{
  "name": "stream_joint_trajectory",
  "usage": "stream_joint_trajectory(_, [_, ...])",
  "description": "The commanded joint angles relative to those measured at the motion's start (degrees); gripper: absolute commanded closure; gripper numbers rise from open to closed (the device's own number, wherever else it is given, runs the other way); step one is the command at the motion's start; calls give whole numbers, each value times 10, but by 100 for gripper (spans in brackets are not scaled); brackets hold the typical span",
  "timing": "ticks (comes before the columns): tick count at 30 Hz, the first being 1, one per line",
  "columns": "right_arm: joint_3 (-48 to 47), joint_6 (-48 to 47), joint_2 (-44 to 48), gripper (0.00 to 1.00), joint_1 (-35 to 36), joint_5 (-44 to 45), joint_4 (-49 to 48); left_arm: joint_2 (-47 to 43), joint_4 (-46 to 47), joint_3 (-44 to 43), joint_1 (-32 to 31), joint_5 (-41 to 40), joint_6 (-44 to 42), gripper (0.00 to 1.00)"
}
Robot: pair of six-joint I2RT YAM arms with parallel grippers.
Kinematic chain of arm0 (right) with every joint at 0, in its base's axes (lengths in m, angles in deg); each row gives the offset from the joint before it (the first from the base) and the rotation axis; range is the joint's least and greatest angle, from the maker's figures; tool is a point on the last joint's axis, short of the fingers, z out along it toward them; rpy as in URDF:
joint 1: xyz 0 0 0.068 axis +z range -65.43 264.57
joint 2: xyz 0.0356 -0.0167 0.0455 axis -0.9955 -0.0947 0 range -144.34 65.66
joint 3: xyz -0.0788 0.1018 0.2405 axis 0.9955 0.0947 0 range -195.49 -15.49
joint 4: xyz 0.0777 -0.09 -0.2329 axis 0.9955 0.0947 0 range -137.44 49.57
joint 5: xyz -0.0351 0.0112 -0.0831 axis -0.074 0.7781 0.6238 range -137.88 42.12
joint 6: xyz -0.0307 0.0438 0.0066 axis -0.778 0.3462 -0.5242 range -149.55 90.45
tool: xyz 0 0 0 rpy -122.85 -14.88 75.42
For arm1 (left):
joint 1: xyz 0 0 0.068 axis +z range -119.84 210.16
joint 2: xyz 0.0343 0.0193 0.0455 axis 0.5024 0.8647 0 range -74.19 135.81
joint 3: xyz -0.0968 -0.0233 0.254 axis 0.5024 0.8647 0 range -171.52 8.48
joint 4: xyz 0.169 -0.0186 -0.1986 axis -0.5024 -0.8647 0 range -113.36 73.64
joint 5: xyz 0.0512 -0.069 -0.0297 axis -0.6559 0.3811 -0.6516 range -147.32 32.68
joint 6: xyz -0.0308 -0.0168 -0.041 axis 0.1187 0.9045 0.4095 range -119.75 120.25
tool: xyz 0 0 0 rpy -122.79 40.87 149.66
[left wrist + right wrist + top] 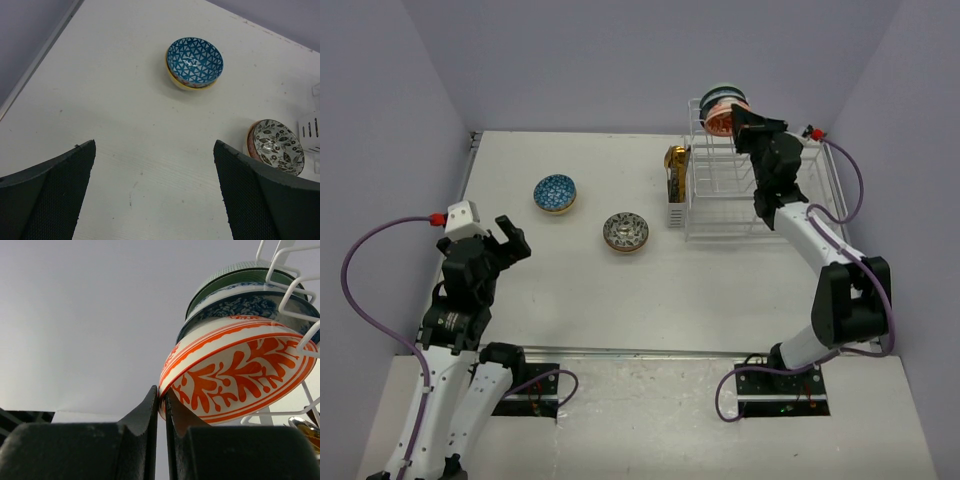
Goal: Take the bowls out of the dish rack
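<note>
The white wire dish rack [720,185] stands at the back right and holds three bowls on edge at its far end. My right gripper [161,396] is shut on the rim of the nearest one, an orange-and-white patterned bowl [235,372], also seen in the top view [720,118]. Behind it stand a blue speckled bowl [250,305] and a green bowl [235,277]. A blue patterned bowl [555,193] and a grey patterned bowl [625,232] sit upright on the table. My left gripper [508,240] is open and empty above the table, near both bowls [194,62] [277,146].
Gold-brown cutlery [677,172] stands in a white holder against the rack's left side. Grey walls close the table at the back and both sides. The table's left edge [40,55] runs beside my left gripper.
</note>
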Motion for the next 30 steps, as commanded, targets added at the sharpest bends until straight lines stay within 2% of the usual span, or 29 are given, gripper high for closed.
stream_joint_trajectory(1, [-2, -8, 47, 100, -4, -1, -104, -2, 22, 2, -2, 6, -12, 0])
stream_joint_trajectory(11, [32, 4, 88, 100, -7, -44, -139, -1, 22, 2, -2, 5, -12, 0])
stream_joint_trajectory(17, [32, -45, 116, 100, -7, -72, -139, -3, 20, -1, -2, 2, -10, 0])
stream_joint_trajectory(18, [29, -55, 119, 100, -7, -99, -139, -5, 20, -2, -2, 1, -10, 0])
stream_joint_trajectory(20, [25, -93, 128, 100, -7, -129, -139, -7, 19, -5, -2, -2, -8, 0])
stream_joint_trajectory(24, [27, -226, 150, 100, -1, -257, -153, -1, 9, -28, -3, 3, -1, 0])
stream_joint_trajectory(26, [28, -280, 168, 100, 2, -283, -111, 10, 5, -60, -2, 21, 4, 0])
stream_joint_trajectory(27, [29, -340, 190, 100, 8, -292, -92, 14, 5, -73, -2, 27, 7, 0])
stream_joint_trajectory(29, [40, -403, 214, 100, 18, -308, -42, 27, 8, -119, -2, 47, 14, 0])
stream_joint_trajectory(30, [42, -473, 237, 100, 31, -313, -22, 32, 12, -135, -2, 56, 17, 0])
